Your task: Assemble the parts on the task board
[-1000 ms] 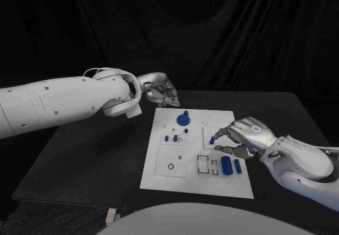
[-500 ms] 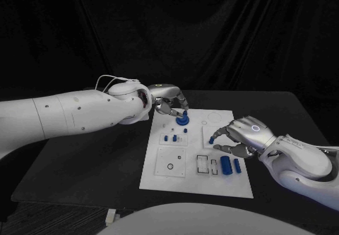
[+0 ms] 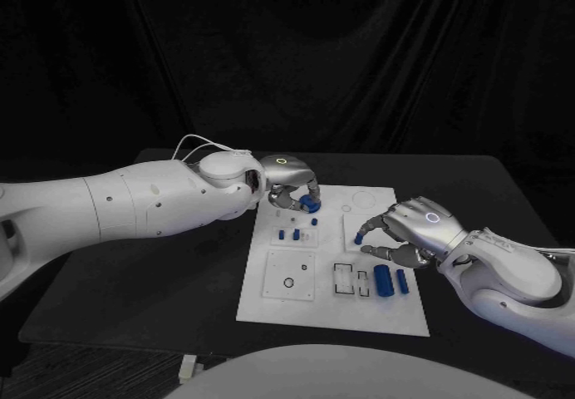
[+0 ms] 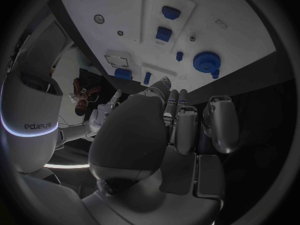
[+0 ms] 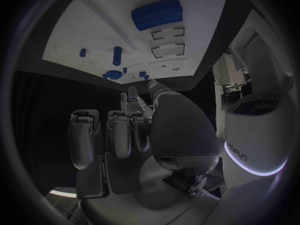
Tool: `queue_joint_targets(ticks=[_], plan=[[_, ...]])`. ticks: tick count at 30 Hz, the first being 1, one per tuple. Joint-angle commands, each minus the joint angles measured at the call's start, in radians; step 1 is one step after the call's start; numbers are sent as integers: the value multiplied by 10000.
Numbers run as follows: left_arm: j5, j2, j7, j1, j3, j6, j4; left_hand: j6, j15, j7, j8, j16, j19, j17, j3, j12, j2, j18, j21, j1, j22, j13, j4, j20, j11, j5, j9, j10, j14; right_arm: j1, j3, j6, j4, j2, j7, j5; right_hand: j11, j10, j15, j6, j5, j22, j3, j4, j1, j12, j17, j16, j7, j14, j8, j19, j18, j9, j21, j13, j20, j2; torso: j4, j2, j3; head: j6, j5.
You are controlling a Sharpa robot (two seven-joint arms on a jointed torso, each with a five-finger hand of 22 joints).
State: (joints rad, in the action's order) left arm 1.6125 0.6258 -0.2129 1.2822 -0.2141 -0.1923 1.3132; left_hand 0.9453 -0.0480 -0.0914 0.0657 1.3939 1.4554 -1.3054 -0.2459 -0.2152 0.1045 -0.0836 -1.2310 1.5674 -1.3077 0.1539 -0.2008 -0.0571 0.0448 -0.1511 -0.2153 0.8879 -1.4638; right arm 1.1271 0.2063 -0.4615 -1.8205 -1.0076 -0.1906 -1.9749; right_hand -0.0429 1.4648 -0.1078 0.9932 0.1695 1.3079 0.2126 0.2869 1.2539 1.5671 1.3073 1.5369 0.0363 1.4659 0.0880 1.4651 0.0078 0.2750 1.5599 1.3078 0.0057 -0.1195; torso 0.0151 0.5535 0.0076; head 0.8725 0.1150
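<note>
Right now my left hand [image 3: 289, 179] hovers at the task board's [image 3: 273, 299] far left corner, about 11 o'clock of the board, fingers curled down over the round blue part with a knob [image 3: 311, 203]. In the left wrist view that round part [image 4: 207, 62] sits clear of my fingertips [image 4: 164, 83], with a gap between them, so the hand holds nothing and its fingers are loosely apart.

My right hand [image 3: 414, 233] rests over the board's right edge, near 3 o'clock. Its thumb and a finger are apart near a small blue peg [image 3: 360, 238] standing on the board's right-middle panel; the other fingers curl beneath.

On the board, two small blue blocks [image 3: 290, 234] sit left of centre, just toward me from the round part. A thick blue cylinder [image 3: 384, 281] and a thinner blue bar [image 3: 404, 283] lie side by side at about 4 o'clock, beside two rectangular slots [image 3: 345, 278]. The board lies on the black table [image 3: 156, 274].
</note>
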Motion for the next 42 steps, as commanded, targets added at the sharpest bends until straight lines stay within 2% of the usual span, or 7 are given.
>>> queue_joint_targets(ticks=[1, 4, 7, 12, 27, 30, 42], plan=[[741, -146, -332, -43, 14, -230, -137, 139, -51, 30, 22, 50, 65, 42, -295, 85, 142, 173, -17, 1, -1747, -200, 151, -2, 18, -48, 94, 82, -491, -17, -4, -94, 1, 16, 29, -45, -14, 1060, -49, 95, 19, 2584, 17, 16, 77, 37, 1867, -43, 9, 906, 0, 985, -44, -7, -15, 2630, -34, -9, -2, -3, 2, 1, 15], [1232, -271, -325, -98, 15, -245, -249, 297, -75, 76, 48, 55, 62, 74, -573, 109, 253, 166, 1, -45, -1744, -369, 309, 24, -40, -17, 164, 210, -481, -18, -4, -82, 8, 31, 30, -45, -15, 1060, -49, 95, 19, 2584, 18, 15, 79, 37, 1858, -48, 8, 904, 1, 986, -44, -7, -13, 2630, -34, -9, -6, 1, 0, 1, -6], [1654, -447, -301, -180, 15, -278, -393, 502, -225, 322, 74, 78, 71, 90, -822, 89, 425, 163, -11, -245, -1748, -544, 419, 131, -292, 297, 241, 438, -478, -19, -4, -70, 7, 49, 34, -45, -15, 1060, -49, 95, 19, 2584, 18, 15, 79, 37, 1858, -48, 8, 904, 1, 986, -44, -7, -13, 2630, -34, -9, 0, -1, -6, 1, 1], [1867, -635, -256, -257, 16, -272, -583, 482, -241, 322, 42, 73, 71, 112, -898, 91, 485, 164, -4, -282, -1747, -594, 467, 161, -280, 275, 280, 486, -476, -19, -4, -52, 16, 63, 39, -45, -17, 1060, -50, 98, 19, 2581, 19, 12, 85, 37, 1857, -48, 8, 904, 2, 981, -42, -7, -21, 2630, -34, -10, 7, -12, 10, 1, 11], [1983, -1185, -64, -470, 18, 139, -1196, 486, -259, 375, 6, -14, -13, 274, -1094, 107, 571, 131, 216, -448, -1694, -730, 561, 187, -326, 349, 372, 606, -413, -20, -4, -52, 24, 96, 70, -45, -19, 1060, -52, 102, 19, 2583, 21, 9, 94, 37, 1836, -58, 7, 900, 4, 983, -43, -7, -17, 2630, -35, -11, 15, -8, 6, 1, 29], [1984, -1263, -50, -505, 18, 175, -1269, 481, -259, 463, 13, -27, -35, 308, -1181, 76, 580, 125, 265, -491, -1685, -756, 609, 191, -314, 337, 404, 713, -394, -20, -4, -50, 23, 96, 71, -45, -20, 1060, -53, 104, 18, 2580, 22, 7, 98, 37, 1833, -60, 7, 900, 5, 979, -41, -7, -24, 2630, -35, -13, 11, -7, 7, 1, 32], [1986, -1491, -9, -593, 18, 281, -1532, 622, -277, 485, 80, -50, -78, 367, -1283, 40, 606, 107, 368, -572, -1664, -780, 676, 203, -359, 357, 405, 844, -364, -21, -4, -27, 20, 97, 56, -45, -21, 1060, -56, 108, 17, 2580, 23, 7, 104, 37, 1829, -62, 8, 899, 7, 978, -41, -7, -26, 2630, -36, -15, 11, -9, 7, 1, 49]])
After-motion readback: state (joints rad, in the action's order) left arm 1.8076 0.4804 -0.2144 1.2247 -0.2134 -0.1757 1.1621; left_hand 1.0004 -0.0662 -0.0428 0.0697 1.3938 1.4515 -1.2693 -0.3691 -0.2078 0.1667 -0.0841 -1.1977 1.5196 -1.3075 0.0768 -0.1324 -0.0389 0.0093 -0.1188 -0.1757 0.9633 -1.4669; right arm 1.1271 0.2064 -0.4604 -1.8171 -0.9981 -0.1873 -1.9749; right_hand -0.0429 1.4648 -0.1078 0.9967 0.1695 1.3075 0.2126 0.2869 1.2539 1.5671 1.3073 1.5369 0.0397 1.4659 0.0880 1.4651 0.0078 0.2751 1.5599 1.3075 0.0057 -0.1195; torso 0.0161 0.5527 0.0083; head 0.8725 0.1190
